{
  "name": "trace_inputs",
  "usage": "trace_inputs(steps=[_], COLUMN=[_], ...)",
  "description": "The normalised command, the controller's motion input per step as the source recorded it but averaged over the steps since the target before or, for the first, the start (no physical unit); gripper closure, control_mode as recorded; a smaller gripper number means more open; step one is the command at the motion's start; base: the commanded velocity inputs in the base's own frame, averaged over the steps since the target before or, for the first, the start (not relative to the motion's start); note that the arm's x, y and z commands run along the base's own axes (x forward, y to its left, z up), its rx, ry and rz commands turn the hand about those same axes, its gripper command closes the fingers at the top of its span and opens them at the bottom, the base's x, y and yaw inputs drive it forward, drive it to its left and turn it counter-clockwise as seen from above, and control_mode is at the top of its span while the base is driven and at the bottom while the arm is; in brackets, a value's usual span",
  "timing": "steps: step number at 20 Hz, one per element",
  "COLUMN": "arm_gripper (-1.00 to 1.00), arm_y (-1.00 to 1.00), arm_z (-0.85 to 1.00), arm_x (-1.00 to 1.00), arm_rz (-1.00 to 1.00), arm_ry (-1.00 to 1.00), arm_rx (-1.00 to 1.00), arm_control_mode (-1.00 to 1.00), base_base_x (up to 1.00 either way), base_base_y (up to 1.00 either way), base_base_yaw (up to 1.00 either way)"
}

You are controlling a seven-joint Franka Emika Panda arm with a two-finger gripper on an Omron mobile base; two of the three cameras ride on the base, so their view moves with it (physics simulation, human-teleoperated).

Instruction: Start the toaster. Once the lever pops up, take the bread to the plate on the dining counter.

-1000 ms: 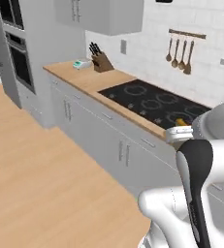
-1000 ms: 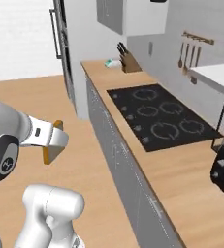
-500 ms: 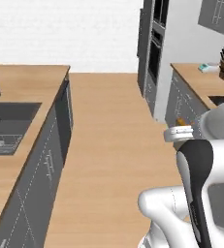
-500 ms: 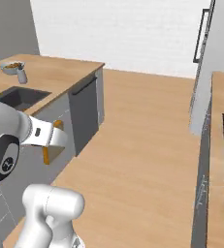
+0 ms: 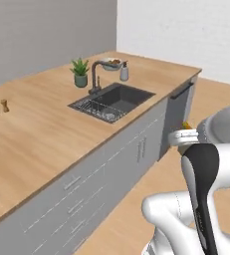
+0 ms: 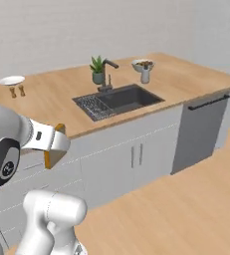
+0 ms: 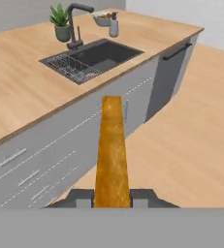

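The gripper [image 7: 111,197] is closed on the bread [image 7: 111,150], held edge-on above the floor beside the dining counter [image 6: 61,102]. The plate [image 6: 11,80] sits at the counter's far corner.

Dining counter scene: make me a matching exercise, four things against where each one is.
Things:
1. bread
2. plate
3. potted plant
4. bowl

Places:
A. at the far left end of the dining counter
B. clamped in the gripper
C. beside the soap bottle, right of the tap
D. just left of the tap, behind the sink

Pairs: 1-B, 2-A, 3-D, 4-C
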Motion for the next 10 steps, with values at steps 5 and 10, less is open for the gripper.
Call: trace_inputs(steps=[5,10], arm_gripper=[1.00,1.00], arm_y=[0.00,0.00], arm_z=[0.00,0.00], arm_x=[0.00,0.00], arm_rz=[0.00,0.00], arm_ry=[0.00,0.00], arm_rx=[0.00,0.00], arm_control_mode=[1.00,1.00], base_base_x=[-0.23,-0.30], base_base_y=[0.46,0.93], base_base_yaw=[0.94,0.68])
